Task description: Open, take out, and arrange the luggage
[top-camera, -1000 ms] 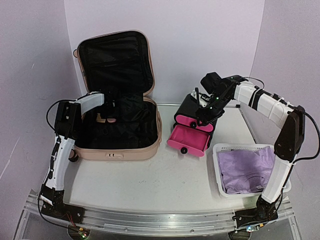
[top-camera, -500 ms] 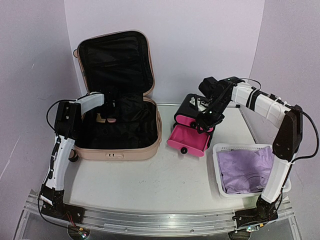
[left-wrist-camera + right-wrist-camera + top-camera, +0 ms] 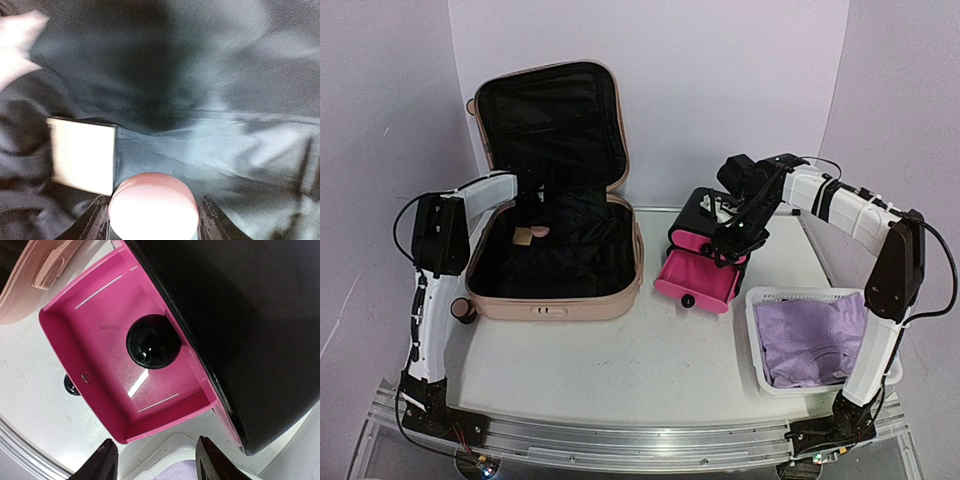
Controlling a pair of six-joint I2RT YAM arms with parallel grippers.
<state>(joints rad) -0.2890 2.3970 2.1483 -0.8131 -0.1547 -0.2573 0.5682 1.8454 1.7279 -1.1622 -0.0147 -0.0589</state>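
Nearest us on the right, the basket holds a purple cloth. Just beyond it stands the drawer box, its pink drawer pulled out and empty. The right gripper hovers over that drawer, fingers spread and nothing between them.

Left of the box, the luggage lies open on the table, its lid standing upright at the back. The left gripper hangs inside over the black lining, pinching a pink disc. A cream square sits just beside the disc. It rests on the lining and does not come up with the grip.

We judge the hold to be the weak point. The disc is round and appears to be caught only near the fingertips, so a quick swing could let it slip back into the dark lining. Carried out too low, it could clip the luggage wall. If it is headed for the drawer, the right gripper is already above it, and the two arms could crowd each other there.

Compared with a second ago, the left elbow has swung outward and upward, and the disc sits a little higher over the lining. The right wrist has drawn back slightly from the box top and has barely moved since.
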